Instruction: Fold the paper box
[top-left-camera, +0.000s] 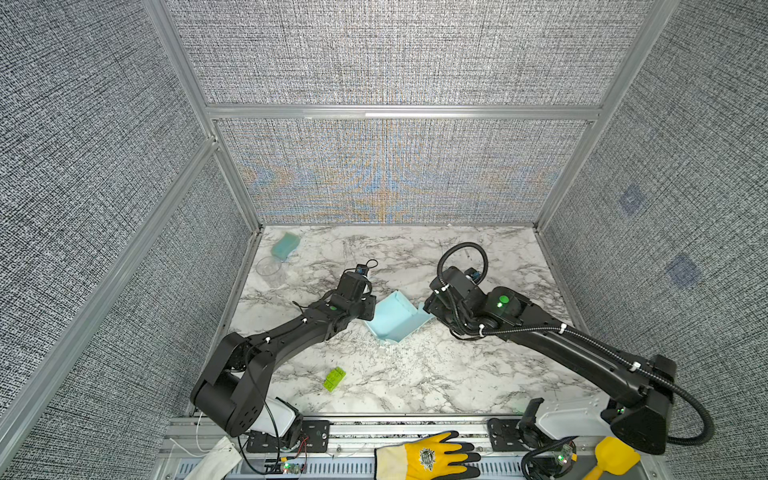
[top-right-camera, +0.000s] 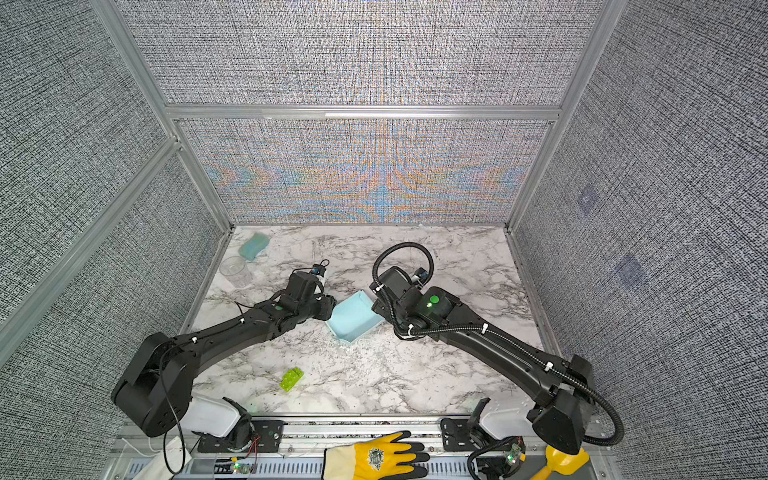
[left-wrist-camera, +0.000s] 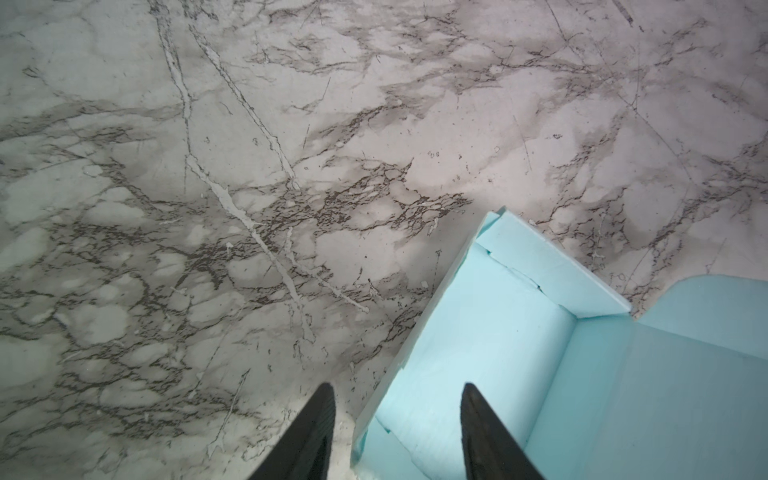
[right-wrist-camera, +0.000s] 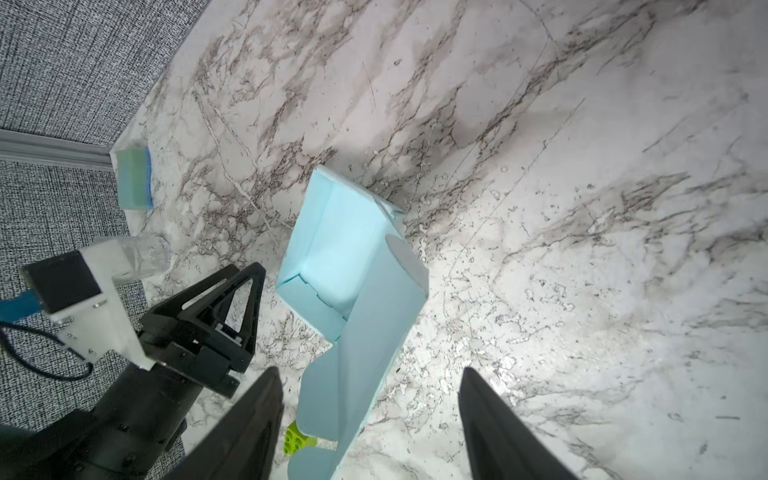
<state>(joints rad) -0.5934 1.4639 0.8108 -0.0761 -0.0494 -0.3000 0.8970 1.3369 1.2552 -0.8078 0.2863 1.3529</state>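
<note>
1. The paper box (top-left-camera: 395, 318) (top-right-camera: 353, 318) sits on the marbled desk (top-left-camera: 436, 374), between the two arms. It is part-folded into an open tray with raised walls.
2. A long flap with rounded tabs rises off the box's right-hand side, as the right wrist view shows (right-wrist-camera: 340, 249).
3. The left claw (left-wrist-camera: 399, 388) is at the box's left-hand wall and is released, its fingers apart. They straddle that wall, with one over the bare desk outside and one inside the tray. Neither visibly presses the cardboard.
4. The right claw (right-wrist-camera: 370, 374) is just beside the box's right-hand side. It is also released, with its fingers spread wide. In its wrist view the raised flap runs through the gap between them, clear of both fingers.
5. A green brick (top-left-camera: 334, 379) (top-right-camera: 291, 379) lies nearer the robot's base than the box, off to its left and well apart.
6. A teal sponge block (top-left-camera: 286, 244) and a clear cup (top-left-camera: 269, 268) stand well beyond the box, far off to its left.
</note>
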